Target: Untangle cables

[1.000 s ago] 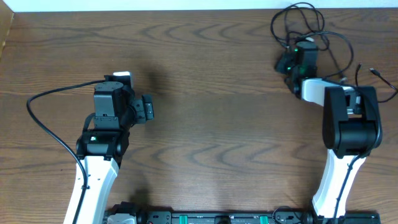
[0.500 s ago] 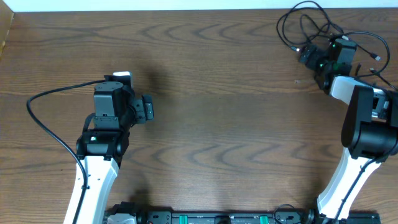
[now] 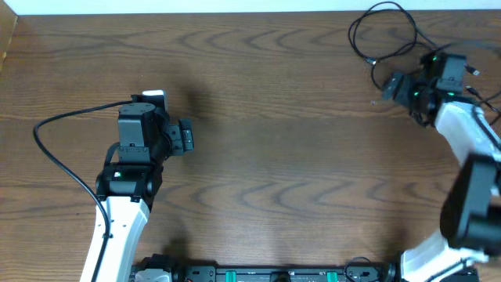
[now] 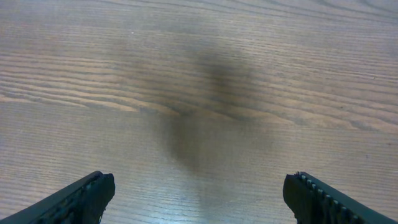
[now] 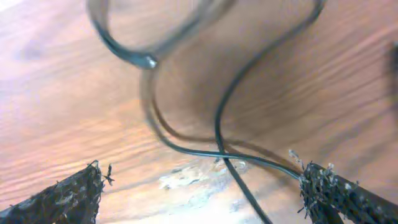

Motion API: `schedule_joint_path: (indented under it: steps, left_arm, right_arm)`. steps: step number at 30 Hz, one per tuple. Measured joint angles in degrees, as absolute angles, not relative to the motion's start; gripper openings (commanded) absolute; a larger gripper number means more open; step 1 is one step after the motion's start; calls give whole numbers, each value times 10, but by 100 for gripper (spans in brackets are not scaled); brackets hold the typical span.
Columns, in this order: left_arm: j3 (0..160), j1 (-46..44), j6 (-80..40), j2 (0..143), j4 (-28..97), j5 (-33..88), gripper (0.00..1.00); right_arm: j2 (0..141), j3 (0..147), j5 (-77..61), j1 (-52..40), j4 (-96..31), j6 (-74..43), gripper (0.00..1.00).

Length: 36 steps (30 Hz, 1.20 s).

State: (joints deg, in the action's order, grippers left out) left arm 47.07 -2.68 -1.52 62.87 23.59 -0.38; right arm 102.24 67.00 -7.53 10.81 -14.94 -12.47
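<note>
Cables [image 5: 217, 127] are seen bunched on the tabletop [image 3: 282, 102] just ahead of the right end effector [image 5: 202, 186], two strands crossed between its wide-open fingers, nothing gripped. The left end effector [image 4: 199, 199] is held wide open, empty, well apart from them.

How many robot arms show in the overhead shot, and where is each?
2. The left arm stands at the left of the table; the right arm reaches along the right edge to the cables in the far right corner. None looks hidden.
</note>
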Motion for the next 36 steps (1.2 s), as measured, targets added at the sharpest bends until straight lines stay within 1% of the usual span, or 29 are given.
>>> schedule_joint_path:
  steps: [4, 10, 21, 36]
  left_arm:
    - [471, -27, -15, 629, 235, -4, 92]
    - [471, -27, -15, 629, 236, -4, 92]
    - [471, -27, -15, 629, 236, -4, 92]
    - [471, -27, -15, 629, 236, -4, 92]
  right_arm:
    - [920, 670, -74, 108, -186, -124, 99]
    - [834, 670, -74, 108, -199, -124, 99]
    - [830, 670, -72, 108, -211, -124, 99]
    - [830, 670, -70, 108, -278, -124, 99]
